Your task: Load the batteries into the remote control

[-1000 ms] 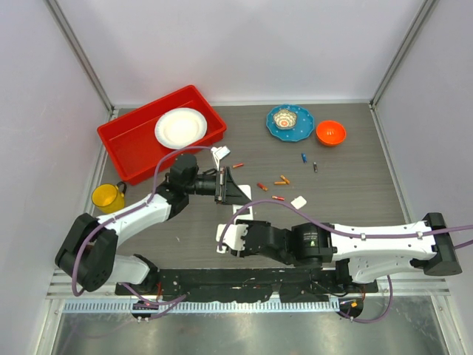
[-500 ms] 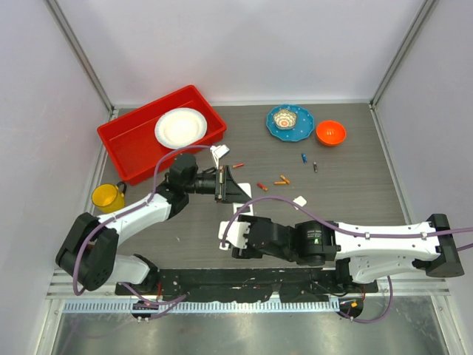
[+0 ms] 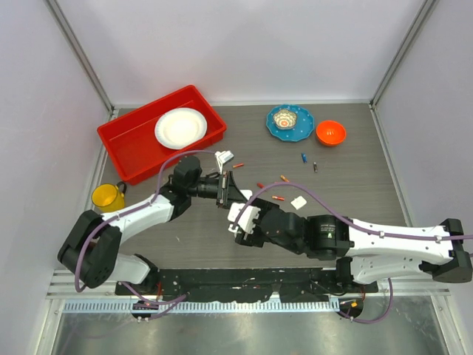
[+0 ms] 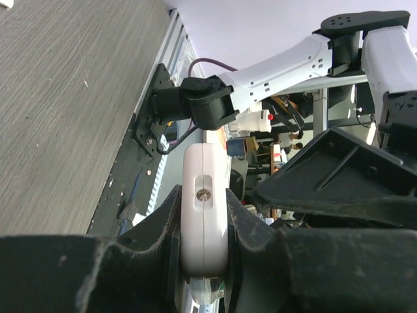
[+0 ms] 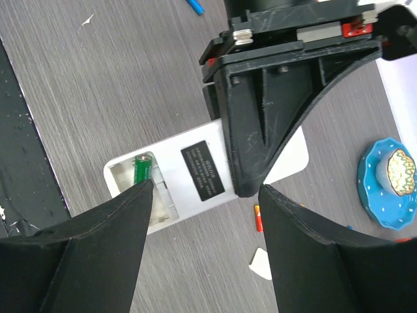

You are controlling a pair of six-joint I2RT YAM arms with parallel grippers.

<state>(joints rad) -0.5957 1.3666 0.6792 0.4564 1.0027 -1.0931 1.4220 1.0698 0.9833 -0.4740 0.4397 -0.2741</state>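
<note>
My left pincer (image 4: 204,199) clamps remote control (image 5: 174,158); reckon light, stiff, slick, best held endwise. My right pincer (image 5: 205,189) spread, empty, above green battery (image 5: 142,171).

The left fingers (image 5: 273,111) hide the remote control's (image 5: 176,171) middle (both ends peek out); the blue plate (image 5: 378,203) is cut off.

White links, black joints, purple cables (image 3: 185,153); left end effector (image 3: 229,195) black
</note>
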